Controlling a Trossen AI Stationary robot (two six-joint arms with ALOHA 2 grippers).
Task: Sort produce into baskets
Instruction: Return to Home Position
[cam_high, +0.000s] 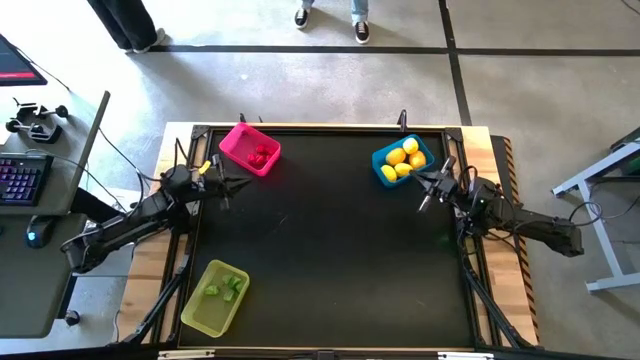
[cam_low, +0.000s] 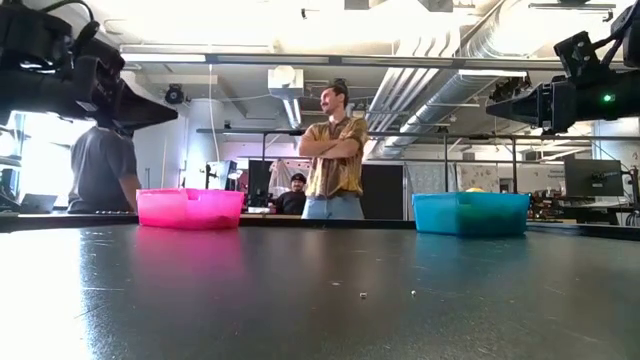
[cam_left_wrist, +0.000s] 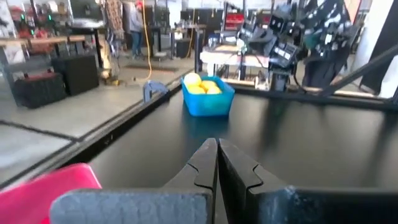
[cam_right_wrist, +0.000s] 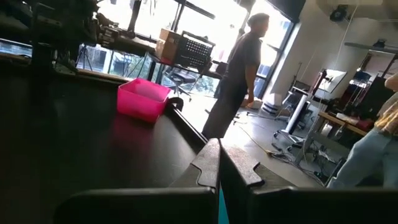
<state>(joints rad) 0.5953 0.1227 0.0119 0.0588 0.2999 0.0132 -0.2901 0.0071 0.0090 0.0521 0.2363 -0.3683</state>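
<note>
Beyond, person (cam_low: 333, 150) between pink basket (cam_low: 190, 208), blue basket (cam_low: 470, 213)

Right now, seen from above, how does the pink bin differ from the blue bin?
The pink bin holds small red pieces; the blue bin holds yellow lemons. The pink bin stands near the far left corner of the table, the blue bin near its far right corner. The pink bin looks less full than the blue bin. Both are rectangular, similar in size, and upright.
</note>
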